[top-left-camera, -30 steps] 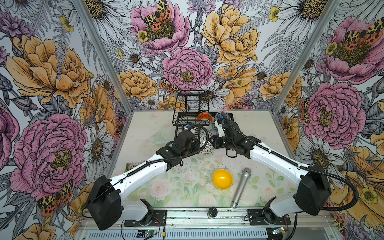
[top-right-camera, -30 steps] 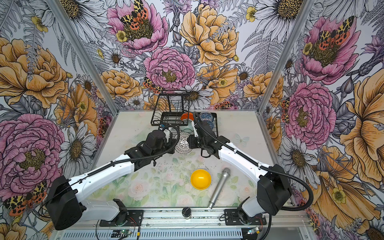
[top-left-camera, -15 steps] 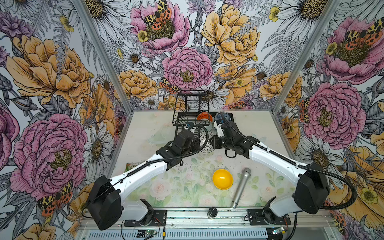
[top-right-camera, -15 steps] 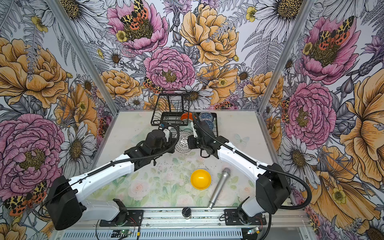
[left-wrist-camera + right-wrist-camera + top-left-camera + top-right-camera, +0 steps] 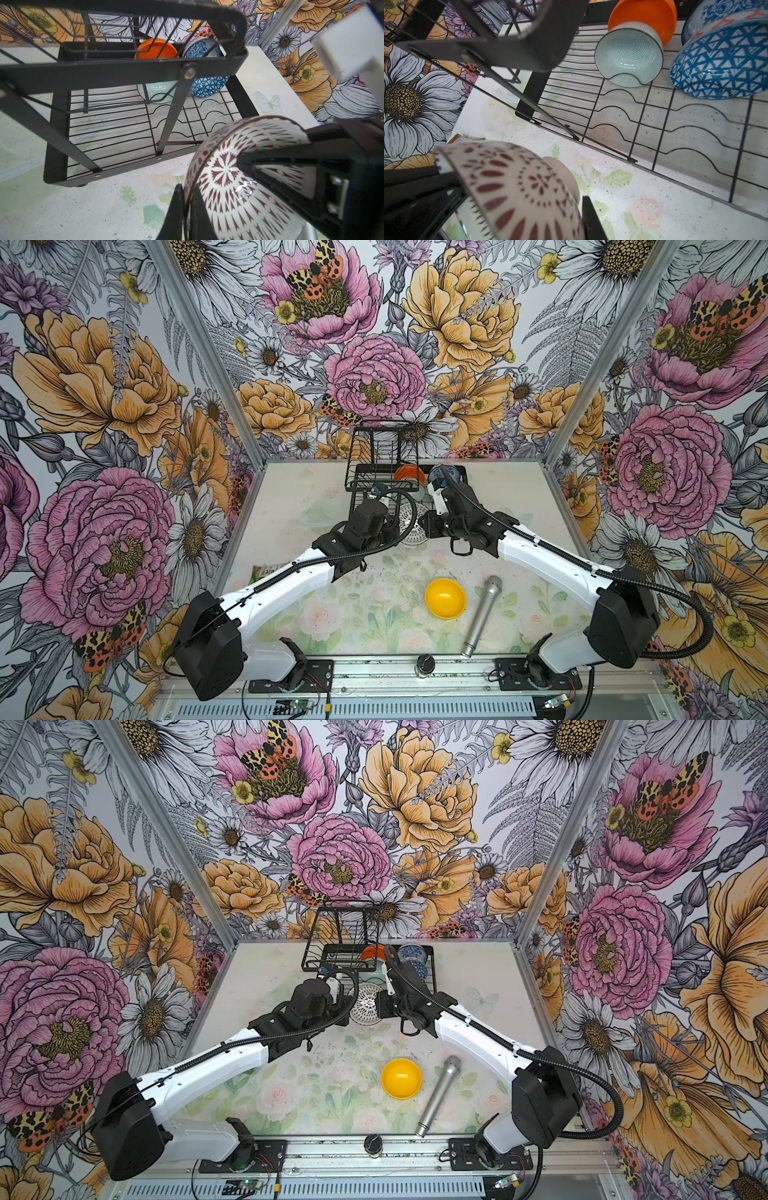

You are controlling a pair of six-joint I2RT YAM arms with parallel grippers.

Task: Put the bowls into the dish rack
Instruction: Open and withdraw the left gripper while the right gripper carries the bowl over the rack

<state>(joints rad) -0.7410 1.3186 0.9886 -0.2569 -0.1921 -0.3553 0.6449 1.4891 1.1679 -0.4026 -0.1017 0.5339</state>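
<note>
While your two arms stretch forward and angle inward so that their wrists nearly meet, the red-patterned white bowl (image 5: 228,187) sits tipped on edge between them, just short of the dish rack (image 5: 56,145). Your left tool (image 5: 187,195) is clenched on the bowl's rim, one finger inside and one outside. Your right tool (image 5: 424,524) grasps the opposite wall: one finger wedges into the hollow, and the right wrist view shows the other against the outside, by the foot.

Beyond both tools, on the rack's lower tier, stand an orange bowl (image 5: 155,48), a pale teal bowl (image 5: 158,91), a blue floral bowl (image 5: 200,48) and a blue triangle-patterned bowl (image 5: 207,87). Behind the right tool, toward its arm's base, a yellow bowl (image 5: 444,598) lies on the bench (image 5: 519,497) near a silver microphone (image 5: 482,614).

You cannot make out either tool's fingertips in both top views, because wrists and cables cover them. The held bowl clears the bench. The right wrist view's edge cuts off both blue bowls.
</note>
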